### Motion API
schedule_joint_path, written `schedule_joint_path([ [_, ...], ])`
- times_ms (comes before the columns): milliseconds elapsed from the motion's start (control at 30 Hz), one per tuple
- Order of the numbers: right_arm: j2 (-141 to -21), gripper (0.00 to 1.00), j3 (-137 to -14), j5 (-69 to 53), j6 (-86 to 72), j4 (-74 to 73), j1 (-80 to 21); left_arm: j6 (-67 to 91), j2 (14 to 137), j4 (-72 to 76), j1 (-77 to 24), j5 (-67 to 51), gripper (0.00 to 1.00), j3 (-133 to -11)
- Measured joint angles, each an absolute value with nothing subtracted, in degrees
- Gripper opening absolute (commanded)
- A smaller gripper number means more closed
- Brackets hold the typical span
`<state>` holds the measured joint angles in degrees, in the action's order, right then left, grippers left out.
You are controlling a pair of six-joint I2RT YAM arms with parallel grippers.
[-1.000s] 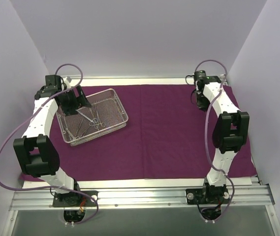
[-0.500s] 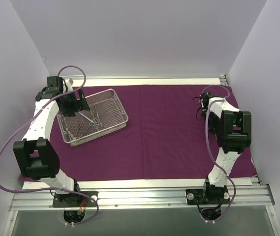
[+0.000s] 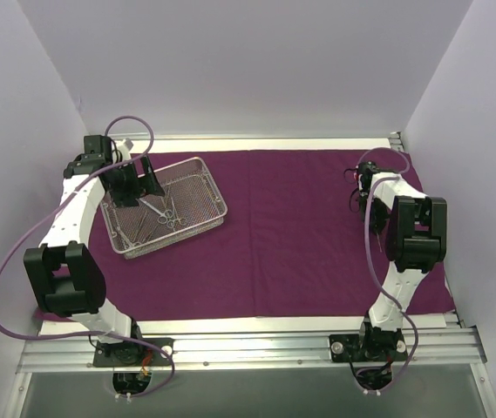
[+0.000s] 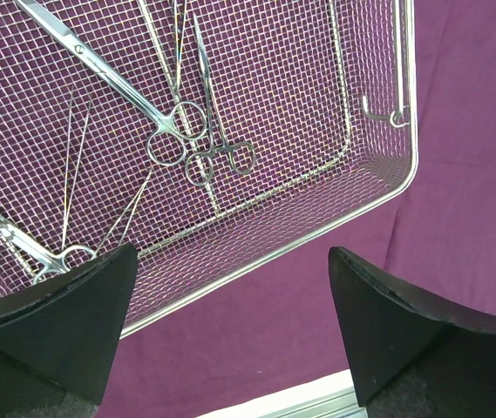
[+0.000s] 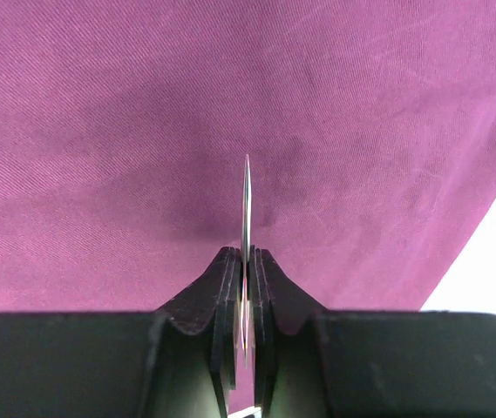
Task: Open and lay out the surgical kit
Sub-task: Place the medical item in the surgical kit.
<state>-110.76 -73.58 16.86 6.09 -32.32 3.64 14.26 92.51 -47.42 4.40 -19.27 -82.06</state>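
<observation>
The surgical kit's dark magenta cloth (image 3: 300,235) lies spread flat over the table. The silver wire-mesh tray (image 3: 215,185) sits on its left part and holds several scissor-like instruments (image 3: 165,213). My left gripper (image 3: 134,187) hangs over the tray's left side. In the left wrist view it (image 4: 232,252) is open and empty, with the tray rim (image 4: 409,131) and ring-handled scissors (image 4: 169,131) beyond its fingertips. My right gripper (image 3: 363,187) is low over the cloth's far right. It (image 5: 245,254) is shut on a slim metal instrument (image 5: 247,200), seen edge-on, whose tip points at the cloth (image 5: 143,104).
White walls close in the back and both sides. A metal rail (image 3: 248,348) with both arm bases runs along the near edge. Bare white table (image 5: 492,261) shows just past the cloth's right edge.
The right arm has drawn back from the far right corner and folded down over the cloth's right side. The left gripper shifted slightly over the tray and opened a little wider.
</observation>
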Motion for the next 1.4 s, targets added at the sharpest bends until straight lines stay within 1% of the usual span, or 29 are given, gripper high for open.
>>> schedule_joint_path([
  [67, -110.8, 0.10, -73.6, 16.6, 6.1, -32.2, 3.7, 14.3, 92.5, -47.4, 4.6, -19.6, 0.95, -82.1],
  [700, -110.8, 0.29, -73.5, 15.9, 5.8, -31.1, 3.8, 13.3, 93.1, -47.4, 5.0, -20.1, 0.96, -82.1],
  [767, -110.9, 0.29, -73.5, 15.9, 5.7, -31.1, 3.8, 13.2, 93.4, -47.4, 5.0, -20.2, 0.97, -82.1],
  [867, -110.9, 0.29, -73.5, 16.0, 5.5, -31.0, 3.8, 13.0, 94.0, -47.4, 5.0, -20.2, 0.94, -82.1],
  [1067, -110.9, 0.31, -74.7, 16.0, 4.4, -31.6, 3.8, 12.9, 95.8, -47.4, 5.0, -19.9, 0.94, -82.1],
  [1267, -110.9, 0.31, -75.6, 16.0, 4.1, -31.4, 4.0, 12.9, 97.2, -48.0, 5.0, -19.9, 0.95, -82.1],
  [1400, -110.9, 0.29, -75.3, 15.9, 4.1, -30.8, 5.0, 12.9, 97.2, -48.2, 5.0, -20.0, 0.98, -82.1],
])
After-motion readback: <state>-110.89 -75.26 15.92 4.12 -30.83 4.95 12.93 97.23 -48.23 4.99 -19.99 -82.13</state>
